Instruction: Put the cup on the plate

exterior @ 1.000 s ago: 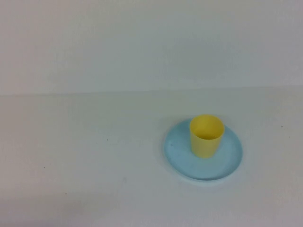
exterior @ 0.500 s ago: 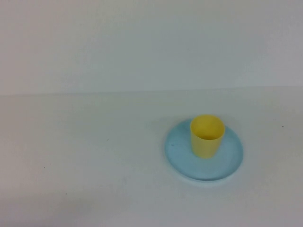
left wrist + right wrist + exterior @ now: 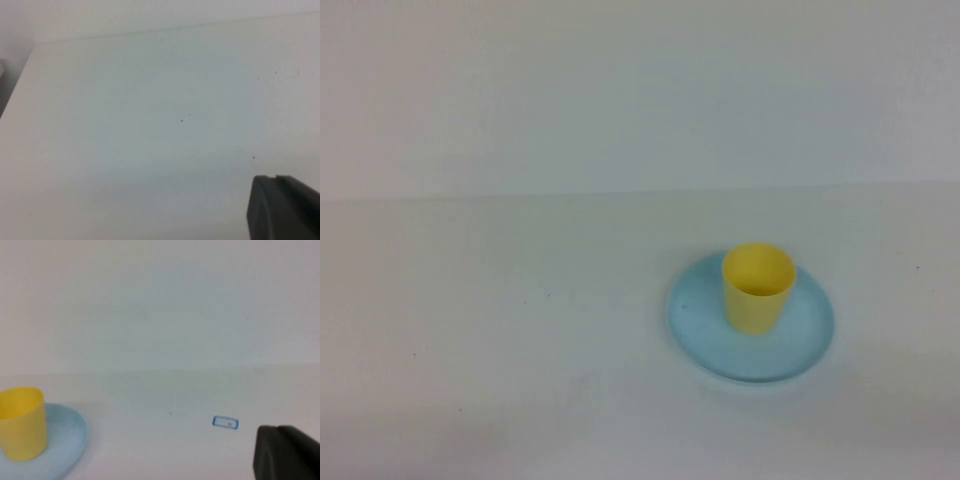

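Note:
The yellow cup point(image 3: 757, 288) stands upright on the light blue plate point(image 3: 705, 335), right of the table's middle in the high view. Both also show in the right wrist view, the cup point(image 3: 21, 423) on the plate point(image 3: 67, 437). Neither gripper appears in the high view. My left gripper point(image 3: 276, 178) shows only as dark fingertips pressed together over bare white table, far from the cup. My right gripper point(image 3: 278, 429) shows the same way, its tips together and empty, well to the side of the plate and apart from it.
A small blue-outlined rectangle mark point(image 3: 225, 422) lies on the table between my right gripper and the plate. The table's left edge point(image 3: 20, 75) shows in the left wrist view. A white wall rises behind the table.

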`<action>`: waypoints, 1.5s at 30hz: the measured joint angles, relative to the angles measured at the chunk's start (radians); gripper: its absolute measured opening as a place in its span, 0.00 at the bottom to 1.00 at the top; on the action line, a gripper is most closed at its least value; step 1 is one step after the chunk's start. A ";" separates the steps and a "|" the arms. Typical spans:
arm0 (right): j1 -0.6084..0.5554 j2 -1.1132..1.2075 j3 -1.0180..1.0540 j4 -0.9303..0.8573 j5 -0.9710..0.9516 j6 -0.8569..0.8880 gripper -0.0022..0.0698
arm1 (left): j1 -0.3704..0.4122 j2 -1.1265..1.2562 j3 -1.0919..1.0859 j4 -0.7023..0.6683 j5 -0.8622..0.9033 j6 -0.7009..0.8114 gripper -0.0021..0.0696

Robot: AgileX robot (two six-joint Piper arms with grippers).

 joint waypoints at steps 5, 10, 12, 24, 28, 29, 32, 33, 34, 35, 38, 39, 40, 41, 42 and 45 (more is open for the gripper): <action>-0.090 -0.004 0.120 0.045 0.002 -0.002 0.03 | 0.000 0.000 0.000 0.000 0.000 -0.001 0.03; -0.115 -0.004 0.199 0.056 0.002 -0.002 0.03 | 0.000 0.000 0.000 0.000 0.000 -0.001 0.03; -0.115 -0.004 0.214 0.059 0.002 -0.002 0.03 | 0.000 0.000 0.000 0.000 0.000 -0.001 0.03; -0.115 -0.004 0.215 0.051 0.023 -0.002 0.03 | 0.000 0.000 0.000 0.000 0.000 0.000 0.03; -0.115 -0.004 0.215 -0.042 0.023 0.063 0.03 | 0.000 0.000 0.000 0.000 0.000 0.000 0.03; -0.115 -0.004 0.215 -0.062 0.023 0.082 0.03 | 0.000 0.000 0.000 0.000 0.000 0.000 0.03; -0.115 -0.004 0.215 -0.136 0.023 0.145 0.03 | 0.000 0.000 0.000 0.000 0.000 0.000 0.03; -0.115 -0.004 0.215 -0.162 0.023 0.169 0.03 | 0.000 0.000 0.000 0.000 0.000 0.000 0.03; -0.115 -0.004 0.215 -0.183 0.023 0.190 0.03 | 0.000 0.000 0.000 0.000 0.000 0.000 0.03; -0.115 -0.004 0.215 -0.199 0.023 0.203 0.03 | 0.000 0.000 0.000 0.000 0.000 0.000 0.03; -0.090 -0.004 0.215 -0.225 0.023 0.227 0.03 | 0.000 0.000 0.000 0.000 0.000 0.000 0.03; -0.072 -0.004 0.215 -0.230 0.023 0.227 0.03 | 0.000 0.000 0.000 0.000 0.000 0.000 0.03; -0.046 -0.004 0.215 -0.237 0.023 0.227 0.03 | 0.000 0.000 0.000 0.000 0.000 0.000 0.03; -0.021 -0.004 0.215 -0.239 0.023 0.227 0.03 | 0.000 0.000 0.000 0.000 0.000 0.000 0.03; -0.003 -0.004 0.215 -0.241 0.023 0.227 0.03 | 0.000 0.000 0.000 0.000 0.000 0.000 0.03; 0.026 -0.004 0.215 -0.241 0.023 0.228 0.03 | 0.000 0.000 0.000 0.000 0.000 -0.004 0.03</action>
